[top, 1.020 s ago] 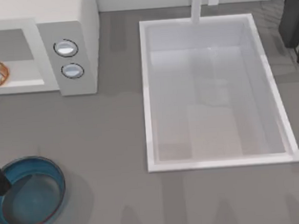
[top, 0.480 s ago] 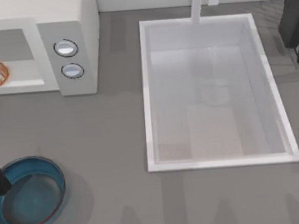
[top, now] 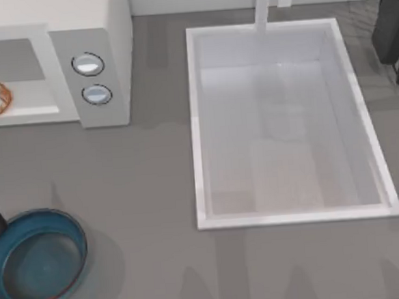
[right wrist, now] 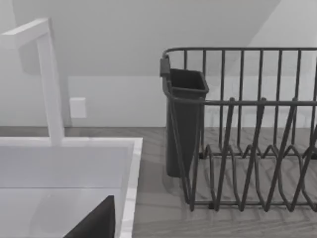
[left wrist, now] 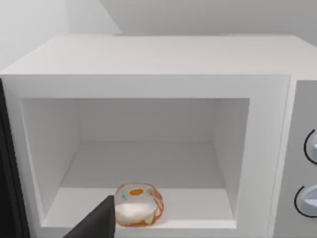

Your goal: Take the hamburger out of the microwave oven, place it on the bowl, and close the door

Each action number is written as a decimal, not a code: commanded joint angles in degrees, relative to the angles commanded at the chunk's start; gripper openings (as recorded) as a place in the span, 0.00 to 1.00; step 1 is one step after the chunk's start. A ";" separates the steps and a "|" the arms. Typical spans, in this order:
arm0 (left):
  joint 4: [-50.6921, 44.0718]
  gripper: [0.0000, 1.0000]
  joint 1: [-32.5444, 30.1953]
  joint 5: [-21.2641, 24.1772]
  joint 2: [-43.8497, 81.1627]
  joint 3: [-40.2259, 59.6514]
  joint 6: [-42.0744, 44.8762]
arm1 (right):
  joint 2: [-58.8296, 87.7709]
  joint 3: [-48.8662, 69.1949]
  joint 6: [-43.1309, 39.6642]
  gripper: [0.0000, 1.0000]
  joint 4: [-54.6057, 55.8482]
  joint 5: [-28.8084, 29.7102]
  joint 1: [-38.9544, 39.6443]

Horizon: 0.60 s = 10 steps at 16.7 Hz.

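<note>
The hamburger (left wrist: 138, 205) sits inside the microwave oven (left wrist: 148, 89); left tool (left wrist: 96, 223) still short of it, near the bowl.

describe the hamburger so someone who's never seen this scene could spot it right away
Find the big white microwave at the table's far left corner; its door is open. The hamburger sits on the cavity floor near the front edge. It is a small rounded cream bun with orange-brown patches, the one coloured thing in that white box, and far smaller than the teal bowl on the table in front.

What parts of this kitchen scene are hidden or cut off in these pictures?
- Microwave oven: top view's left edge cuts it.
- Hamburger: left wrist view, dark finger covers its lower corner.
- Bowl: top view's left edge clips it.
- Dish rack: right wrist view's edge cuts it.
</note>
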 joint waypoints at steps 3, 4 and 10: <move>7.24 1.00 0.94 1.14 14.03 5.53 0.45 | 0.00 0.00 0.00 1.00 0.00 0.00 0.00; 10.02 1.00 1.30 1.58 19.61 7.66 0.62 | 0.00 0.00 0.00 1.00 0.00 0.00 0.00; 28.52 1.00 3.70 4.50 58.32 21.79 1.78 | 0.00 0.00 0.00 1.00 0.00 0.00 0.00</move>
